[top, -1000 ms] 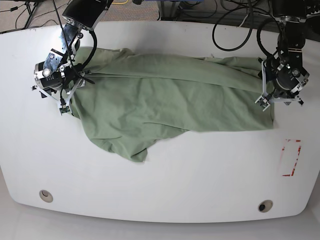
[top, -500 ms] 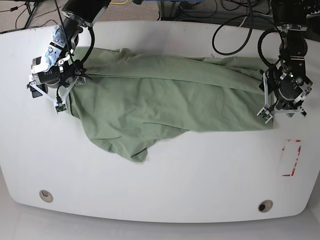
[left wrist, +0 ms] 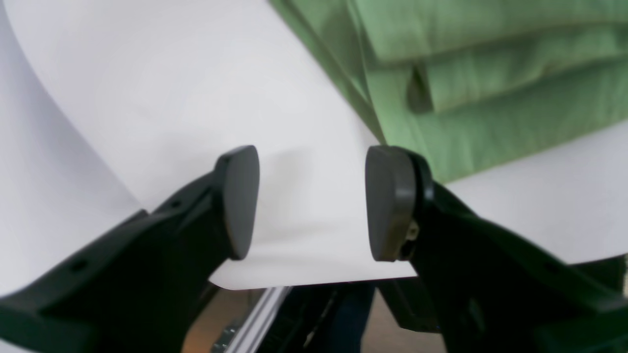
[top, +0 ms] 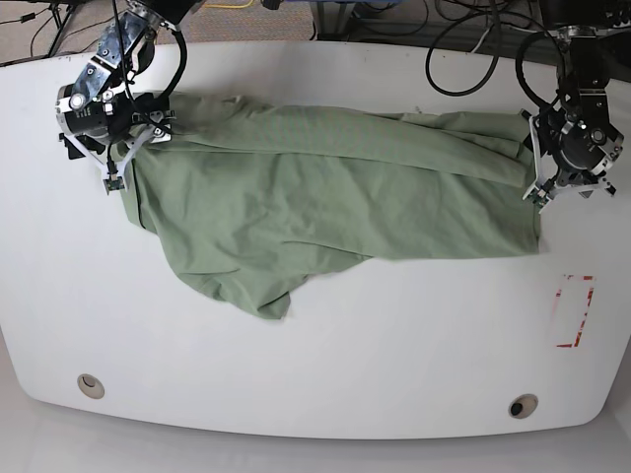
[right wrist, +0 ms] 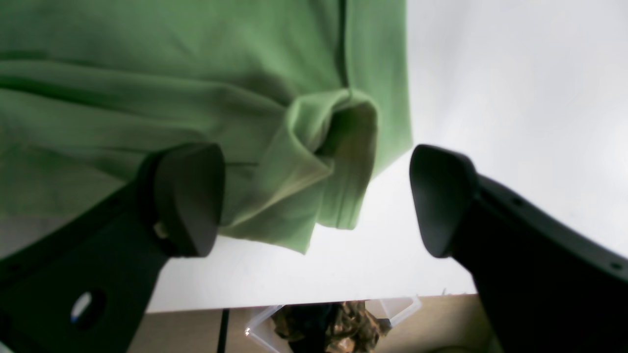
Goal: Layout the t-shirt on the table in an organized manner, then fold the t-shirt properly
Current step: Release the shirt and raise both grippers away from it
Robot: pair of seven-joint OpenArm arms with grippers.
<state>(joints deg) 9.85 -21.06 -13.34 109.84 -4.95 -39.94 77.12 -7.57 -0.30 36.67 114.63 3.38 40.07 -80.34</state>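
Clearly both tools gape with nothing held: right tool (right wrist: 314, 201) over a curled hem corner, left tool (left wrist: 311, 203) beside the opposite edge. Sage-green t-shirt (top: 325, 207) sprawls rumpled across the worktop (top: 394, 345); soft, floppy, best pinched at hem corners.

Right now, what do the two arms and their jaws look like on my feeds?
Both arms are black, with black cables looping from them at the far table edge. Left gripper and right gripper: matte black jaws ending in rounded, dark grey paddle-like pads. In the base view each wrist has a round dark body inside a light, silver-white frame. No markings readable.
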